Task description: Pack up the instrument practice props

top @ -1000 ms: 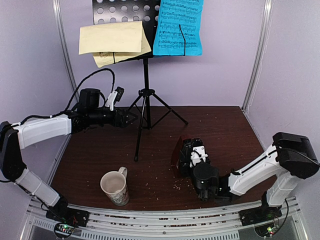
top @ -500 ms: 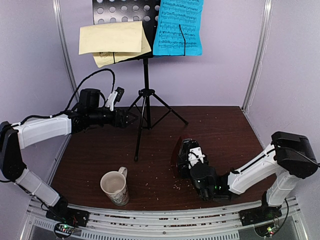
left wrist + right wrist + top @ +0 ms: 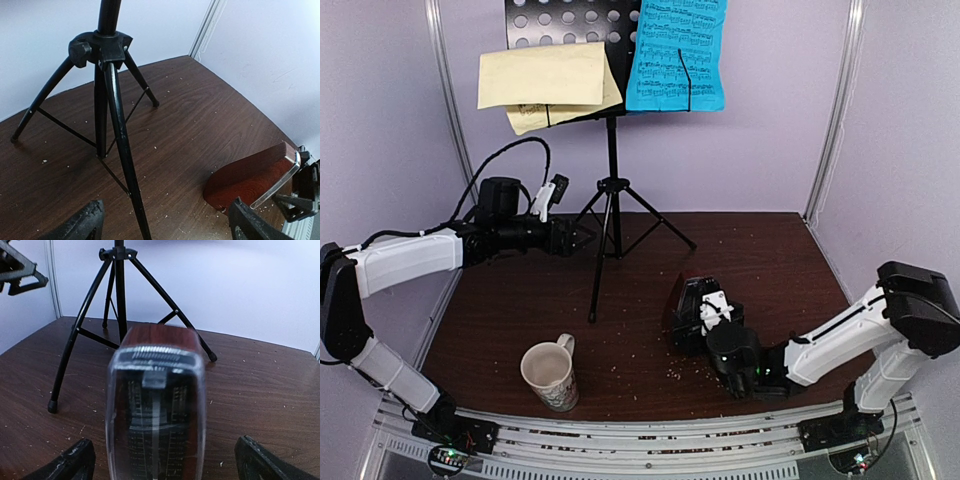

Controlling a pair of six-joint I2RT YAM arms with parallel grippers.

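From my remote station I see the right end effector (image 3: 692, 305) low over the counter (image 3: 770, 260), pointing straight at the dark red-brown metronome (image 3: 156, 405), which sits on the counter in front of the music stand (image 3: 611, 170). Its fingers (image 3: 65, 462) are spread apart on either side of the metronome, with a gap on each side and nothing clamped. The metronome's clear cover faces the right wrist camera. Its long axis runs up that picture, roughly in line with the reach, so I judge that closing across its narrow width is the move ahead and that the right arm is by far the nearer. The left end effector (image 3: 582, 237) hovers just beside the stand's pole above the tripod hub, its fingers also apart and holding nothing. The left wrist view shows the metronome from the side. Only the overhead view shows the blue sheet (image 3: 677, 55) and the pale yellow sheet (image 3: 545, 80) on the stand's desk, and a mug (image 3: 550, 375) near the front edge.
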